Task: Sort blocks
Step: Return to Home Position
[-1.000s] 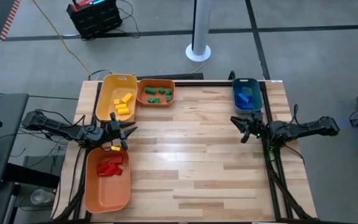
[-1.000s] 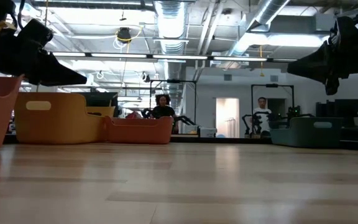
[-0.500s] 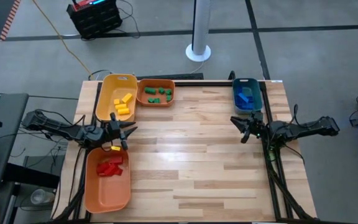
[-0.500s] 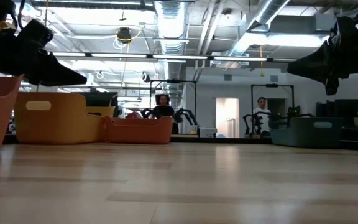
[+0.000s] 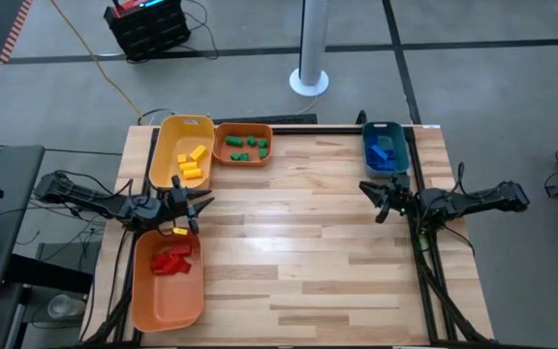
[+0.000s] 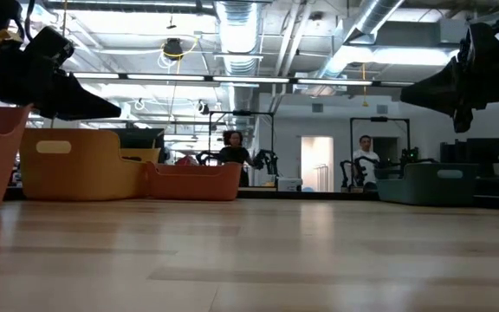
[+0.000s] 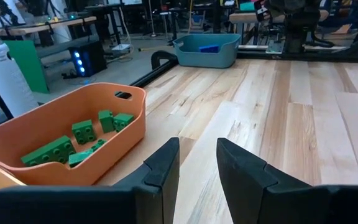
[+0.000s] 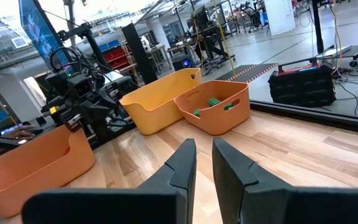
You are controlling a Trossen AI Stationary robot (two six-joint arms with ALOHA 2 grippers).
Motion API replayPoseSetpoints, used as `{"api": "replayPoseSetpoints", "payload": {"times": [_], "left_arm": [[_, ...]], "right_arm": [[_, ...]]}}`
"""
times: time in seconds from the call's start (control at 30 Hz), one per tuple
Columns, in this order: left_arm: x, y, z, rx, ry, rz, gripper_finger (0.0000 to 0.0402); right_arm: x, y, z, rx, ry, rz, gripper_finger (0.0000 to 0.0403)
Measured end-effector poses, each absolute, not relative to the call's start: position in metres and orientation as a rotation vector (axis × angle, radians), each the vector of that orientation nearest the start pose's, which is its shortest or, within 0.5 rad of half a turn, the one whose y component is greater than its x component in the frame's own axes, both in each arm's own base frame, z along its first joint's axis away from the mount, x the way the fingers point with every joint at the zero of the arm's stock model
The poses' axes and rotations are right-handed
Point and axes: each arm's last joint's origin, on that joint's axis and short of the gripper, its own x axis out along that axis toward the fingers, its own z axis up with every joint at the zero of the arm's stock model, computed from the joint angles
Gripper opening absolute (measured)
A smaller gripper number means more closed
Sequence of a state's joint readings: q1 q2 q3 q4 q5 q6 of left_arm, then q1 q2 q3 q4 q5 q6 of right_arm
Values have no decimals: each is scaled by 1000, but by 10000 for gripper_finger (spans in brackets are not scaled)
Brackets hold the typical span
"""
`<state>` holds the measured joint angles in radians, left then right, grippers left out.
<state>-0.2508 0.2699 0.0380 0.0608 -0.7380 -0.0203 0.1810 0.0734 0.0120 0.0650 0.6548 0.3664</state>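
All the blocks but one yellow one at the large orange bin's rim lie in bins. The other yellow blocks [image 5: 192, 163] are in the yellow bin [image 5: 168, 145]. Green blocks [image 5: 245, 145] [image 7: 73, 142] are in the small orange bin [image 5: 243, 161]. Blue blocks [image 5: 384, 152] are in the teal bin [image 5: 367, 145]. Red blocks [image 5: 171, 260] are in the large orange bin [image 5: 168, 305]. My left gripper [image 5: 200, 206] [image 7: 197, 146] hovers at the table's left edge between the yellow and large orange bins, empty, fingers nearly together. My right gripper [image 5: 368, 192] [image 8: 204, 144] hovers near the right edge below the teal bin, empty, with a narrow gap.
The bins stand along the far edge and the left side of the wooden table [image 5: 298, 242]. Bare wood stretches between both grippers and toward the near edge. In the room beyond the table, people [image 6: 365, 156] stand far off.
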Motion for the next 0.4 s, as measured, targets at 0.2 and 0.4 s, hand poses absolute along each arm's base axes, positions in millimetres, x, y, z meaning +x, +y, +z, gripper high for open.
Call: {"api": "replayPoseSetpoints", "payload": {"times": [0.2, 0.4], "left_arm": [[107, -7, 161, 43, 143, 489, 100], [107, -7, 161, 63, 147, 487, 100]], "right_arm": [[97, 0, 168, 361, -90, -468, 65], [97, 0, 168, 361, -90, -468, 65]]}}
